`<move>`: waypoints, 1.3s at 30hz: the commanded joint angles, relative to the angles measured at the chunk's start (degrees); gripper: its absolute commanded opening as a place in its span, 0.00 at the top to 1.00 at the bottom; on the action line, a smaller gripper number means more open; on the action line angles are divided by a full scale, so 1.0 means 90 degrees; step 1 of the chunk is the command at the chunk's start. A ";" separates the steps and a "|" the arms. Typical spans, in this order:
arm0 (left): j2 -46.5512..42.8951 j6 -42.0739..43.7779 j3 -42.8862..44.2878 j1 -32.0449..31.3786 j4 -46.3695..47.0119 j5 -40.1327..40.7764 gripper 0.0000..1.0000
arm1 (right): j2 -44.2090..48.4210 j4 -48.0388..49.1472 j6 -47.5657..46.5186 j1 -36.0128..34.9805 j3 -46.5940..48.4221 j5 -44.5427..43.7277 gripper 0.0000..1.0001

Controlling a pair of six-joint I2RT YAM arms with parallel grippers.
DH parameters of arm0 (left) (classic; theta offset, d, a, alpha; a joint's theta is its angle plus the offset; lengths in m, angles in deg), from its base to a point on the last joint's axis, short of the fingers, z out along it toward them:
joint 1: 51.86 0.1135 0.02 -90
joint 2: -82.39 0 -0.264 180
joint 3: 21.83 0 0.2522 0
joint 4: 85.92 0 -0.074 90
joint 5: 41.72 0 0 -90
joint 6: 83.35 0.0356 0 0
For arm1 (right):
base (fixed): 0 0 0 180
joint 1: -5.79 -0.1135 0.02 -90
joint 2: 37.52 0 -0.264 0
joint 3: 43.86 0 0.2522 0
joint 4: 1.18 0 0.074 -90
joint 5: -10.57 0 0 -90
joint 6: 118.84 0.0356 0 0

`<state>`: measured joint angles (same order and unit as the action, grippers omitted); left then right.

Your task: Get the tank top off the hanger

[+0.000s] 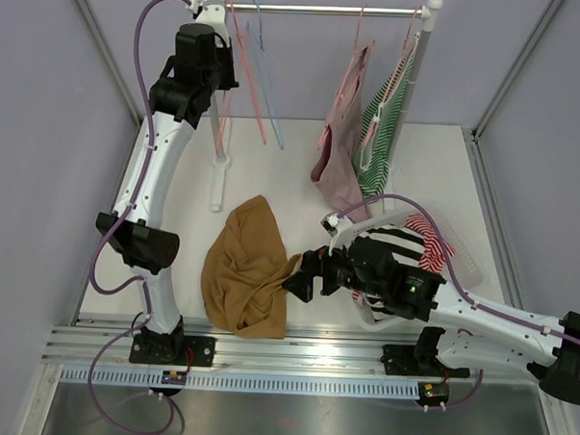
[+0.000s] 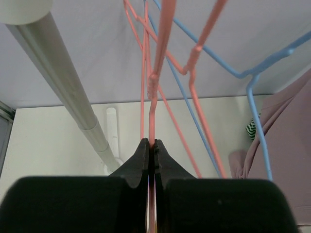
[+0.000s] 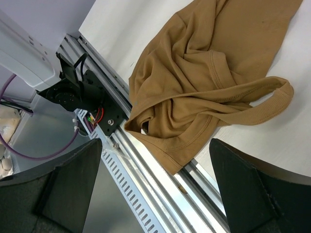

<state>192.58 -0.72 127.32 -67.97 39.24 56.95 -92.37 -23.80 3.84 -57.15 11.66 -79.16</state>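
The brown tank top (image 1: 244,268) lies crumpled on the table, off any hanger; the right wrist view shows it (image 3: 214,63) spread with its hem hanging over the table's near edge. At the left end of the rail, my left gripper (image 1: 229,61) is shut on the wire of a bare pink hanger (image 1: 249,90). In the left wrist view the jaws (image 2: 151,143) pinch that pink hanger (image 2: 153,82). My right gripper (image 1: 292,280) hovers open beside the tank top's right edge, its wide fingers (image 3: 155,145) holding nothing.
A blue hanger (image 2: 252,92) hangs next to the pink one. A pink garment (image 1: 339,152) and a green striped one (image 1: 385,125) hang on the rail (image 1: 328,8). A pile of striped clothes (image 1: 414,242) sits right. A metal track (image 3: 160,179) borders the near edge.
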 commanded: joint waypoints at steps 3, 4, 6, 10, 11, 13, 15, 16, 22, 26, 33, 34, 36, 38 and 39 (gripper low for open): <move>-0.0300 -0.0040 0.0103 -0.0035 -0.0016 -0.0162 1.00 | -0.0448 0.0652 -0.0146 -0.0038 0.0253 0.0341 0.00; -0.0320 -0.0049 0.0084 -0.0035 -0.0016 -0.0172 0.95 | -0.0584 0.0682 -0.0155 -0.0038 0.0282 0.0370 0.01; -0.0388 -0.0088 0.0083 -0.0035 -0.0025 -0.0259 0.82 | -0.0712 0.0770 -0.0194 -0.0028 0.0321 0.0341 0.00; -0.0563 -0.0108 0.0113 -0.0055 -0.0201 -0.0231 0.54 | -0.1199 0.0721 -0.0438 -0.0029 0.0623 0.0146 0.01; -0.0680 -0.0118 0.0113 -0.0055 -0.0269 -0.0163 0.41 | -0.1307 0.0673 -0.0574 -0.0038 0.0721 0.0078 0.01; -0.0866 -0.0147 0.0055 -0.0055 -0.0513 -0.0075 0.32 | -0.1707 0.0565 -0.0770 -0.0029 0.1101 0.0019 0.01; -0.1198 -0.0196 -0.0140 -0.0055 -0.0737 0.0140 0.17 | -0.2232 0.0370 -0.1092 -0.0028 0.1587 0.0009 0.00; -0.1324 -0.0244 -0.0238 -0.0055 -0.0845 0.0257 0.13 | -0.2429 0.0254 -0.1180 -0.0028 0.1765 -0.0243 0.01; -0.3071 -0.0907 -0.1798 0.0014 -0.1246 0.0590 0.01 | -0.3884 -0.0294 -0.1493 -0.0058 0.2781 -0.0479 0.01; -0.4720 -0.1153 -0.4351 0.0014 -0.0710 0.0298 0.01 | -0.4685 -0.0479 -0.1668 -0.0253 0.3240 -0.0665 0.00; -0.6636 -0.1056 -0.6991 0.0004 -0.0124 0.0180 0.01 | -0.6199 -0.1261 -0.1669 -0.0594 0.4061 -0.0693 0.00; -0.6976 -0.0997 -0.7258 0.0004 -0.0046 0.0228 0.01 | -0.6307 -0.1348 -0.1679 -0.0721 0.4090 -0.0801 0.00; -0.7330 -0.0977 -0.8057 0.0004 0.0247 0.0316 0.01 | -0.6610 -0.1514 -0.1679 -0.0809 0.4217 -0.1199 0.01; -0.7671 -0.0899 -0.8402 0.0004 0.0277 0.0472 0.01 | -0.6708 -0.1506 -0.1650 -0.0878 0.4111 -0.1504 0.01; -0.7760 -0.0909 -0.8500 0.0004 0.0248 0.0560 0.01 | -0.6689 -0.1467 -0.1630 -0.0888 0.4033 -0.1573 0.05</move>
<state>125.46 -9.73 53.40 -68.02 36.60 60.16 -151.86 -34.67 -10.98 -64.43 47.20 -88.25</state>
